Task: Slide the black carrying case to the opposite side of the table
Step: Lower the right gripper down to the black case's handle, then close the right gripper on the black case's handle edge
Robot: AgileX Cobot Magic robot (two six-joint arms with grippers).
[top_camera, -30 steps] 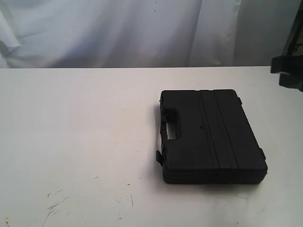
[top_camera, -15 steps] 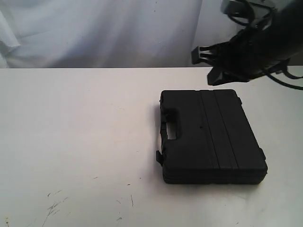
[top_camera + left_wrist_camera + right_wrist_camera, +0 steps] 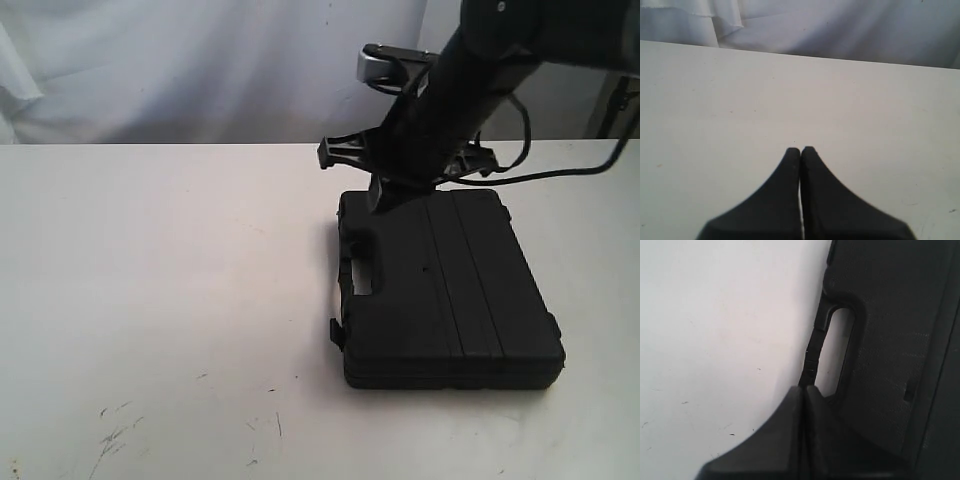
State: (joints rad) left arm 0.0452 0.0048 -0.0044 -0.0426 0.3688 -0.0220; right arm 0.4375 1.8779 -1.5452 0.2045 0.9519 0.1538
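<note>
The black carrying case [image 3: 450, 290] lies flat on the white table [image 3: 150, 280], right of the middle, with its handle [image 3: 357, 270] facing left. My right gripper [image 3: 379, 202] is shut and empty, and hangs over the case's far left corner. In the right wrist view its shut tips [image 3: 806, 388] point along the handle bar [image 3: 812, 357], next to the handle opening of the case [image 3: 890, 315]; I cannot tell whether they touch it. My left gripper [image 3: 800, 149] is shut over bare table [image 3: 715, 100] and is outside the exterior view.
A white cloth backdrop [image 3: 200, 70] hangs behind the table's far edge. Dark scratch marks [image 3: 115, 435] show on the tabletop at the front left. A black cable [image 3: 560, 172] trails from the right arm over the table's far right.
The right arm has swung in from the right edge, leftward and down, to the case's far left corner. The case has not moved.
</note>
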